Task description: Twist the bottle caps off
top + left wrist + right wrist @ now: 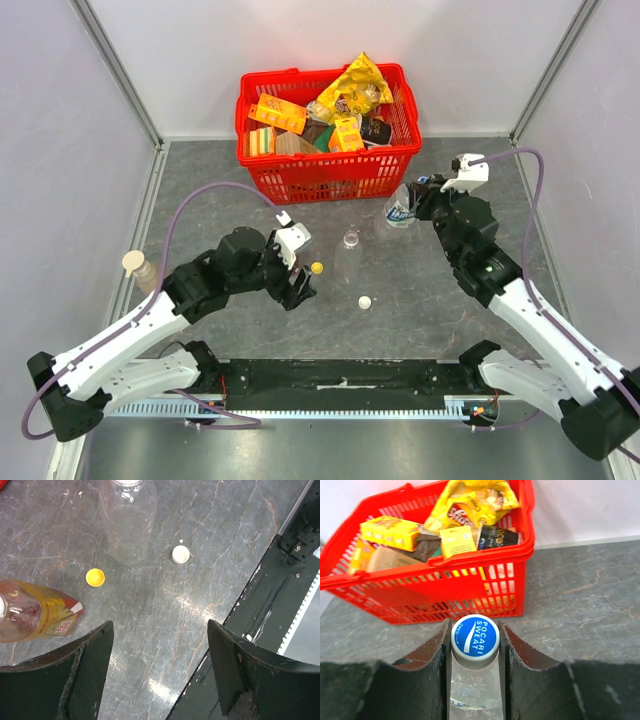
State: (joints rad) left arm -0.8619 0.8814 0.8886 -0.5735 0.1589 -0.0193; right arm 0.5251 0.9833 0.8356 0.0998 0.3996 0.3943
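My right gripper [475, 630] is shut on the blue cap [475, 637], one finger on each side of it. The cap sits on a clear labelled bottle [474, 692], its printed top facing the wrist camera. From above, this bottle [400, 210] shows in front of the basket at my right gripper [420, 197]. A yellow cap [95, 577] and a white cap [180, 555] lie loose on the table. My left gripper [160, 645] hangs open and holds nothing, just left of the yellow cap [317, 268]. The white cap [365, 301] lies further right.
A clear capless bottle [350, 252] stands between the arms. A bottle with a yellow label [37, 615] stands by my left finger. A red basket [330, 175] of packets stands at the back. A brownish bottle with a beige cap [140, 268] stands at the far left.
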